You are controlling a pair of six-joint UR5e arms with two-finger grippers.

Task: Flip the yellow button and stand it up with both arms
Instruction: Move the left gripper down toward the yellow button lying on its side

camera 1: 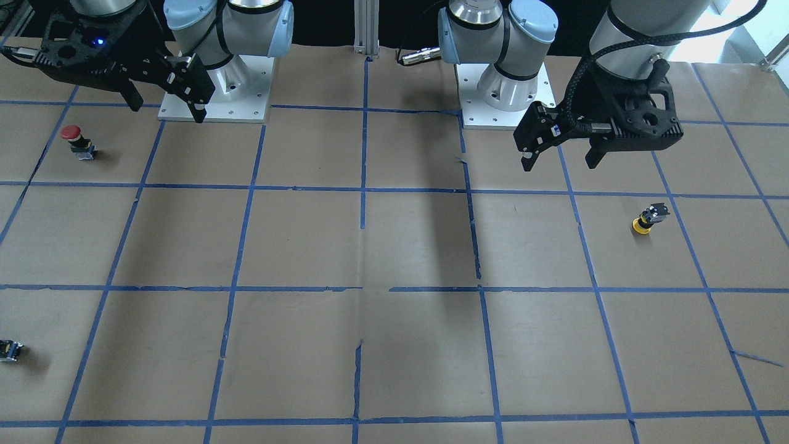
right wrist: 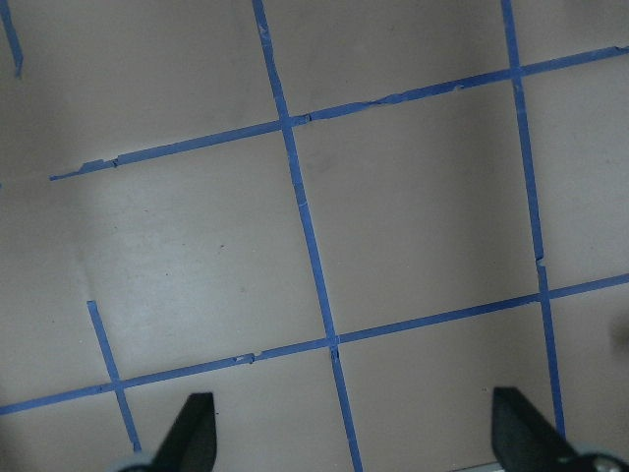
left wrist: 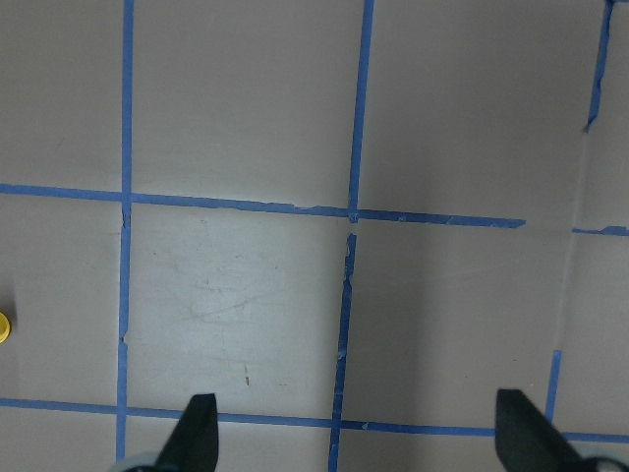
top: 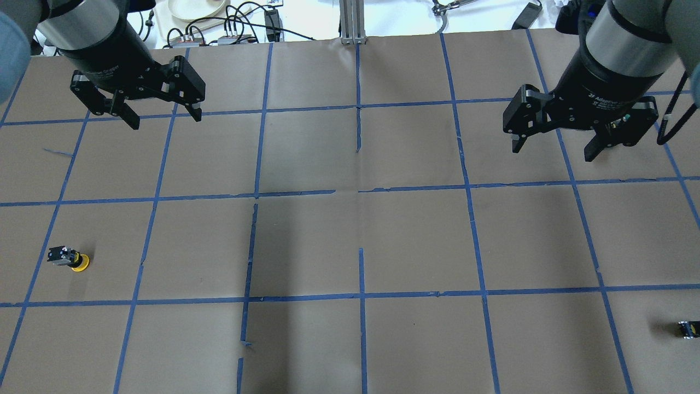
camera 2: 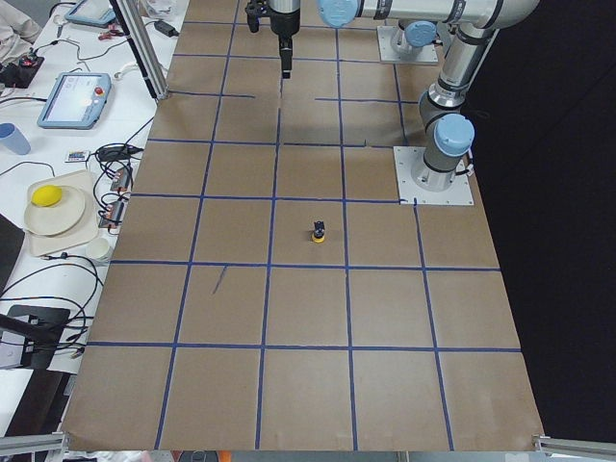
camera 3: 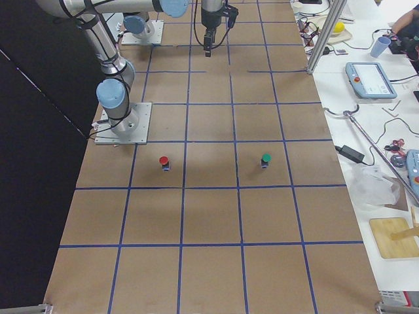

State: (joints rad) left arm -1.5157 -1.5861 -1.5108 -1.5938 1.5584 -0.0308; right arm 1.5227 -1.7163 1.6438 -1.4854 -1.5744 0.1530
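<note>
- While the small yellow-capped push button [camera 1: 647, 219] rests cap-down on the left side of the brown papered table [top: 306, 164], the black left gripper [top: 165, 120] and right gripper [top: 553, 152] hang open and empty, well apart from it.
- An off-centre pinch could roll it away.

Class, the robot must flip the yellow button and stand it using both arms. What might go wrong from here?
1. The yellow button is small and rests cap-down; an off-centre pinch from the left gripper may knock it over and let it roll.
2. The right gripper hovers far across the table; reaching over, the two grippers might collide.
3. The same-shaped red button could be mistaken for it.
</note>
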